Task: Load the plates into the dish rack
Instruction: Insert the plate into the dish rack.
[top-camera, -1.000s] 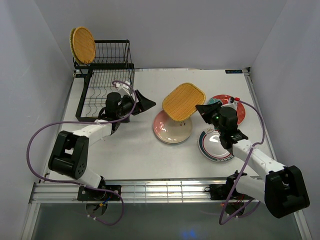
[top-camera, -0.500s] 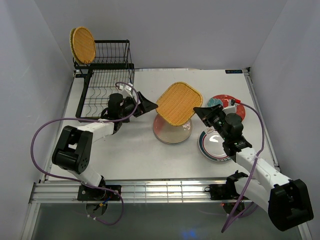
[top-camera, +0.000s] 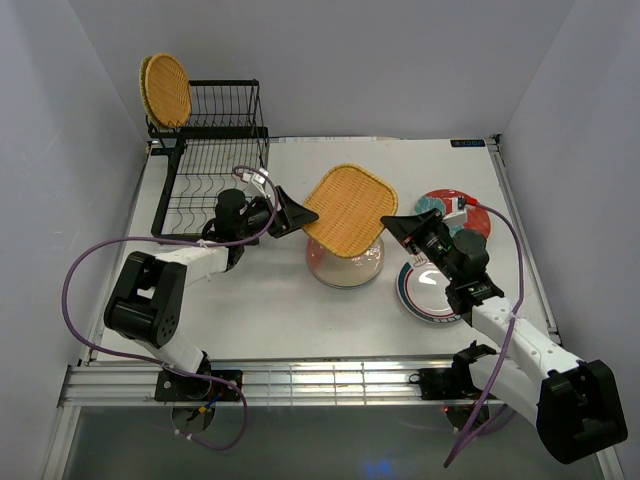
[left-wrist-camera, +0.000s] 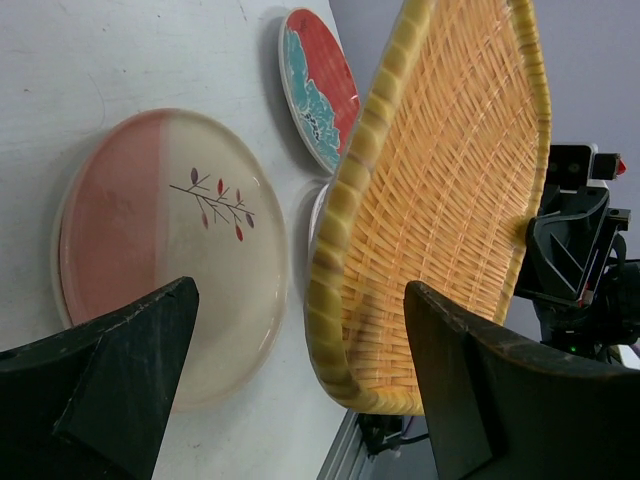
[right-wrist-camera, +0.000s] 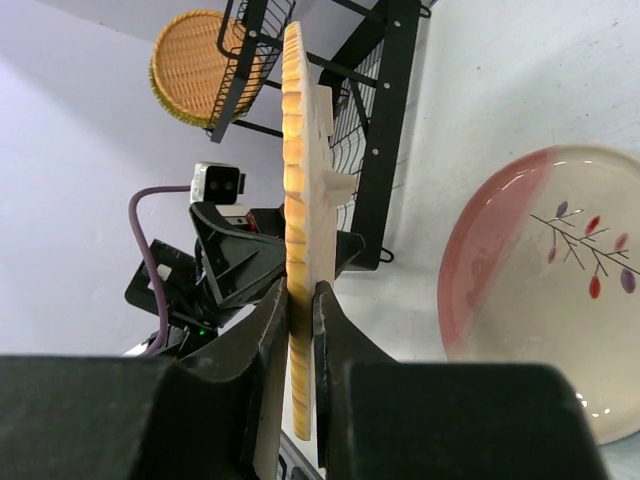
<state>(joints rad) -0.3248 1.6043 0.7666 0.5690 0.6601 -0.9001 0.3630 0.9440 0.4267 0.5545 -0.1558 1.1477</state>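
Observation:
My right gripper (top-camera: 398, 226) is shut on the rim of the rounded-square yellow woven plate (top-camera: 346, 211), held tilted in the air above the pink-and-white plate (top-camera: 345, 262). The right wrist view shows that plate edge-on (right-wrist-camera: 297, 200) between my fingers. My left gripper (top-camera: 302, 213) is open, its jaws spread around the woven plate's near edge (left-wrist-camera: 440, 200) without touching it. The round woven plate (top-camera: 167, 90) stands in the black dish rack (top-camera: 205, 175) at the far left. The red and teal plate (top-camera: 455, 215) and the green-ringed white plate (top-camera: 430, 290) lie on the table at the right.
The pink-and-white plate (left-wrist-camera: 170, 250) lies flat under the held plate. The dish rack's lower slots (top-camera: 195, 200) are just behind my left arm. White walls close in the left, right and back.
My right gripper has carried the square woven plate leftward, toward my left gripper. My left gripper has edged right so its open jaws now bracket the plate's edge.

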